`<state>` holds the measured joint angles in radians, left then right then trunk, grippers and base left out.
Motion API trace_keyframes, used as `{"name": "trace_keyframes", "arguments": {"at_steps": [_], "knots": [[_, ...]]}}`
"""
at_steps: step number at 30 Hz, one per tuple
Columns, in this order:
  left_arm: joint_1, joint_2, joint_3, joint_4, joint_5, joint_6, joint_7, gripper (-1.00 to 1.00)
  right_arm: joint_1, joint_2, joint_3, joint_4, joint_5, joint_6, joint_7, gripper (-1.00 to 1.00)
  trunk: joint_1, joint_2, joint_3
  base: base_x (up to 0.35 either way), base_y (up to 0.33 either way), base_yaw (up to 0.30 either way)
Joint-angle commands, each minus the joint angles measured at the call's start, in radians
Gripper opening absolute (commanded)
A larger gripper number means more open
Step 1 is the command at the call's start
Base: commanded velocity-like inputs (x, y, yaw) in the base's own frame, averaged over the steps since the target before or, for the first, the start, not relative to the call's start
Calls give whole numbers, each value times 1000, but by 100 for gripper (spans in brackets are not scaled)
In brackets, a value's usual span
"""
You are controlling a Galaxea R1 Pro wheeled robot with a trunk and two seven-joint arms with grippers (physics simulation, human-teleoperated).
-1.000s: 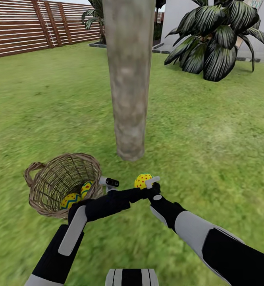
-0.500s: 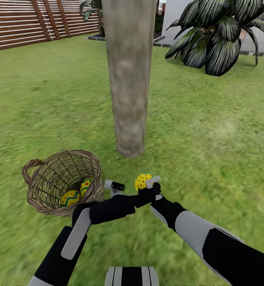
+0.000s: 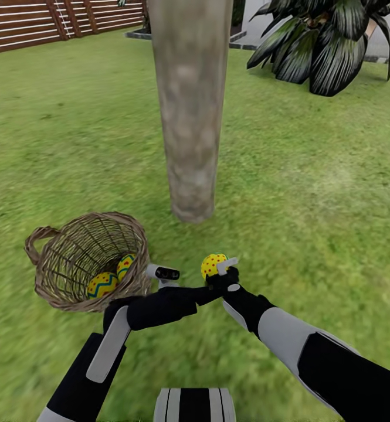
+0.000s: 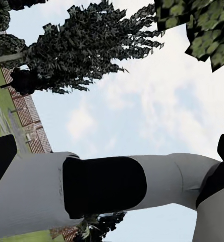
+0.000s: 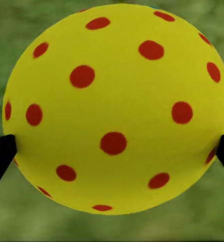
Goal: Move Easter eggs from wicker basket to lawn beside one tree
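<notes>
Egg 1 clamped in my R gripper over lawn, near tree. Next: lower, release by trunk. 2 eggs left in basket. L gripper state: empty.

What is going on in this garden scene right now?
A two-armed robot is moving Easter eggs from a basket to a tree. Its right gripper is shut on a yellow egg with red dots, held above the lawn a little short of the tree trunk. Two more eggs lie in the wicker basket, which sits on the grass on the robot's left side of the trunk. The left gripper is beside the basket's rim and holds nothing.
</notes>
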<state>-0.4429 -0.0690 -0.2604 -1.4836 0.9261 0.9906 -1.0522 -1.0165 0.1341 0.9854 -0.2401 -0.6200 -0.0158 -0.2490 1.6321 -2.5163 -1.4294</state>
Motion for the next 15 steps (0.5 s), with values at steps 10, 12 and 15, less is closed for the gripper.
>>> {"name": "trace_keyframes", "arguments": {"at_steps": [10, 12, 15], "knots": [[1, 4, 7, 3, 3, 5, -2, 100, -9, -1, 9, 5, -12, 4, -33, -100, 2, -1, -20, 0, 0, 0], [1, 3, 7, 4, 3, 5, -2, 100, -8, -1, 9, 5, -12, 4, -33, -100, 2, -1, -20, 88, 0, 0], [1, 3, 9, 6, 3, 6, -2, 100, -9, -1, 9, 5, -12, 3, -33, -100, 2, -1, -20, 290, 0, 0]]}}
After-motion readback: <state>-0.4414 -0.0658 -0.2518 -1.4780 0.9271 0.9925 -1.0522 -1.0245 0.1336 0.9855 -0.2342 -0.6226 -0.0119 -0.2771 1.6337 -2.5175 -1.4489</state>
